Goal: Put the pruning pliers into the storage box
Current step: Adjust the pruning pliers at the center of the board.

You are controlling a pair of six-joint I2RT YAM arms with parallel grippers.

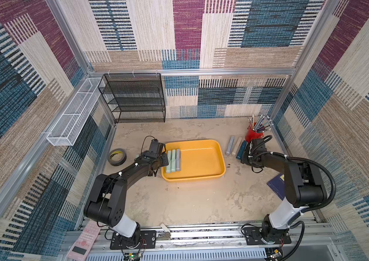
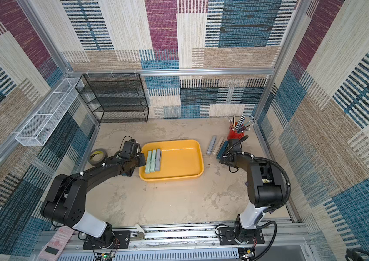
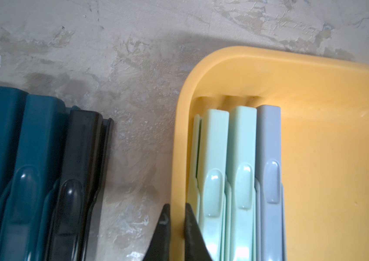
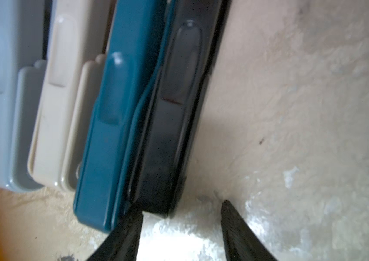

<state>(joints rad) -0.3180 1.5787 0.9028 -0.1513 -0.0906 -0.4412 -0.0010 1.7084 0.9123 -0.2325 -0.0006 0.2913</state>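
Nearest: left gripper [image 3: 177,217] is pinching the side wall of the storage box [image 1: 192,179], with three pruning pliers [image 1: 173,160] lying just inside. The right gripper [image 4: 183,208] is hanging spread at the end of the black pliers [image 4: 179,113], which are touching the teal pliers [image 4: 115,135]. Risk: closing may be catching both, or shoving the row toward the pen cup [image 1: 252,135].

Worktop [image 1: 190,203]: mottled beige, scuffed, few dark specks.
Black mesh shelf rack [image 1: 133,99]: far-left corner, upright against back wall, four tiers.
Long white wire basket [image 1: 75,115]: hung along left wall rail, far end just beside rack.
Black tape roll [image 1: 117,156]: flat on worktop, near left wall.
Red cup [image 1: 251,135]: far-right corner, upright; pens and pencils [image 1: 259,123] fanned out of it.
Dark blue flat item [image 1: 276,185]: right edge of worktop, partly hidden, possibly notebook.
Pink flat device [image 1: 84,241]: on front rail, left side, dark screen.
Walls: woven patchwork of blue, beige, magenta.
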